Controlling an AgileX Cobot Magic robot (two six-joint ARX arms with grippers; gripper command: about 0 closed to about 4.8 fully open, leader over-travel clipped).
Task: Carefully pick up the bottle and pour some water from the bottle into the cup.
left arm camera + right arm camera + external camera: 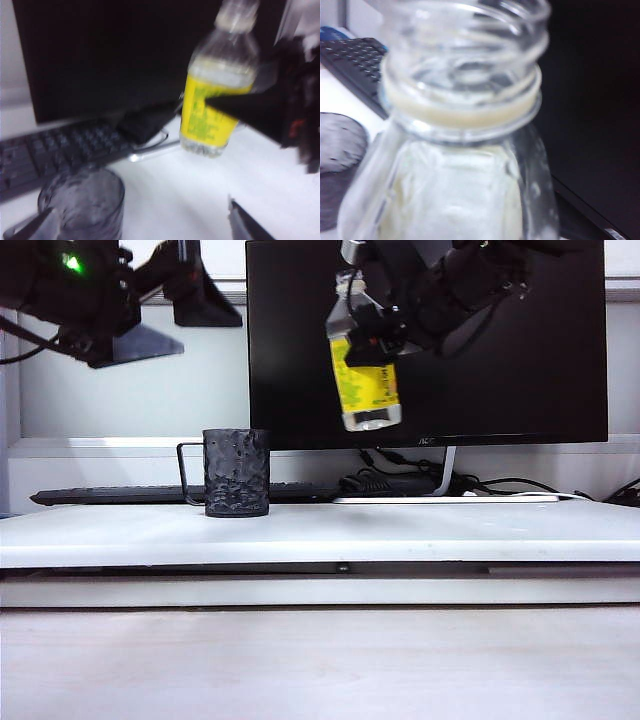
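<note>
The clear bottle (365, 370) with a yellow label hangs in the air in front of the monitor, up and to the right of the cup, its capless neck leaning slightly left. My right gripper (378, 340) is shut on its upper body. In the right wrist view the bottle's threaded neck (465, 75) fills the picture and hides the fingers. The water is hard to make out through the plastic. The black dimpled cup (237, 472) stands upright on the white table, handle to the left. My left gripper (170, 320) hovers open, high at the left, empty, with the cup (82, 205) below it.
A dark monitor (500, 340) stands behind the bottle on a silver stand. A black keyboard (110, 495) lies behind the cup, and cables (400, 480) trail at the monitor's foot. The white table's front edge (320, 550) runs across the exterior view.
</note>
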